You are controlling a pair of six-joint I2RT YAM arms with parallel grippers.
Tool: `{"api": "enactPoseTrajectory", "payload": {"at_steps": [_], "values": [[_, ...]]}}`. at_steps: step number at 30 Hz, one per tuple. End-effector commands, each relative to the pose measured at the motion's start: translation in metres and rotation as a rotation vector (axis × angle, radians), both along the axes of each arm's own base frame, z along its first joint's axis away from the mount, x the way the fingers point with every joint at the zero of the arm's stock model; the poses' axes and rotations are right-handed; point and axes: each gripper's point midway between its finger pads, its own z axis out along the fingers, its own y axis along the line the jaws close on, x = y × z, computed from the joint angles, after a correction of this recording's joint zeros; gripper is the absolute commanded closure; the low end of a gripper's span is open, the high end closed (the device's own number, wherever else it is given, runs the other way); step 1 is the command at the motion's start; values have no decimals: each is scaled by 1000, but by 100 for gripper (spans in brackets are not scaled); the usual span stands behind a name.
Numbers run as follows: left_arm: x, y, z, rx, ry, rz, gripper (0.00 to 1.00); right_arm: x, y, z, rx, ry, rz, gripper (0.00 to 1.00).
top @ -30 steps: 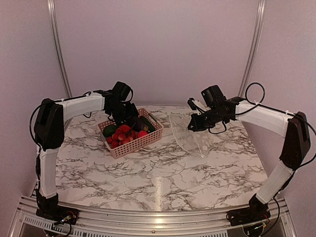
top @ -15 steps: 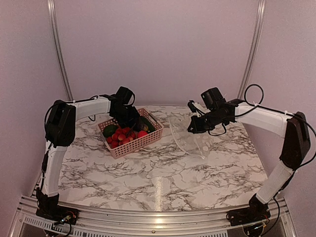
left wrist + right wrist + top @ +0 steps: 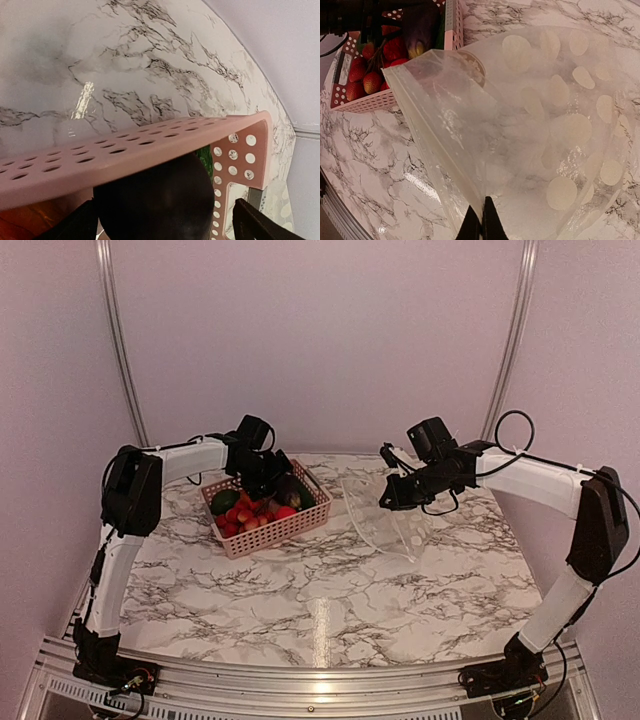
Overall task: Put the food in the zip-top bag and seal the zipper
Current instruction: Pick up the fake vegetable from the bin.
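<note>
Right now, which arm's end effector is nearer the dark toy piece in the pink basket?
Left. The left end effector, open, straddles the dark toy piece in the pink basket; the right end effector is apart, shut on the dotted zip-top bag's edge.

1 basket point(image 3: 268, 533), 1 zip-top bag point(image 3: 388, 518), 1 table point(image 3: 330, 590). 2 grippers: left gripper point(image 3: 274, 476), right gripper point(image 3: 388, 498). Food: 1 dark pc point(image 3: 291, 486), at least 1 green pc point(image 3: 224, 502), red pcs point(image 3: 247, 517) too bunched to count.
</note>
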Motion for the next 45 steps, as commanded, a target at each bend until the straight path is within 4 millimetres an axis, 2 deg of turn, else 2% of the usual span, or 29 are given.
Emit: {"api": "enactPoseTrajectory", "payload": {"at_steps": [1, 4, 6, 9, 12, 14, 17, 22, 24, 27, 31, 33, 41, 45], "values": [[-10, -21, -31, -40, 89, -81, 1, -8, 2, 8, 22, 6, 5, 100], [-18, -21, -33, 6, 91, -104, 2, -8, 2, 9, 24, 2, 4, 100], [-22, -18, -33, 29, 87, -104, 7, -9, 2, 10, 29, 4, 1, 100], [-28, -15, -31, 42, 86, -105, 21, -10, 2, 11, 42, 9, -2, 100], [-31, -12, -20, 76, 55, -111, 28, -12, 3, 12, 50, 8, -5, 100], [-29, -9, -5, 103, 14, -113, 30, -14, 2, 12, 51, 9, -5, 100], [-25, -4, 32, 126, -82, -116, 31, -15, 2, 12, 49, 8, -4, 100], [-16, -2, 108, 136, -311, -145, 34, -15, 3, 18, 47, -3, -4, 100], [-18, -3, 139, 143, -407, -170, 38, -15, 4, 20, 50, 0, -1, 100], [-25, -3, 176, 150, -522, -203, 39, -15, 9, 29, 61, 6, 8, 100], [-46, -7, 213, 111, -624, -243, 39, -17, 16, 49, 86, 5, 14, 100], [-60, -13, 238, 80, -684, -266, 39, -18, 17, 61, 99, 8, 4, 100], [-124, -55, 324, -18, -956, -377, 41, -38, 21, 94, 190, 70, -9, 100], [-156, -77, 345, -89, -1035, -405, 41, -45, 26, 109, 236, 88, -2, 100]]}}
